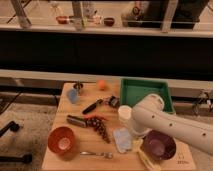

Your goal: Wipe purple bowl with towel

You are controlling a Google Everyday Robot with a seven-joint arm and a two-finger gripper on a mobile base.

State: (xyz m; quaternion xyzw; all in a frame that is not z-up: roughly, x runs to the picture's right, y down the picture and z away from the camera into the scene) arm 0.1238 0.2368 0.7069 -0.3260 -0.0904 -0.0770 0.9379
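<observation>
Grey-blue towel (121,140) beside end effector (134,134), jaws wide, nr purple bowl (159,146).

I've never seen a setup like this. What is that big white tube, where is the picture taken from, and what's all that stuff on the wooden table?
The white tube is a robot's arm, reaching in from the right. At its tip is the gripper, a two-finger claw. It is mostly hidden under the arm, low beside the towel, open and apparently holding nothing. A single camera looks down at the wooden table at a slant; where it is mounted isn't known. On the table are a purple bowl, an orange-red bowl, a white cup, a green tray, an orange ball and a metal utensil. The job is to wipe the purple bowl with the towel, which lies flat, not yet picked up.
</observation>
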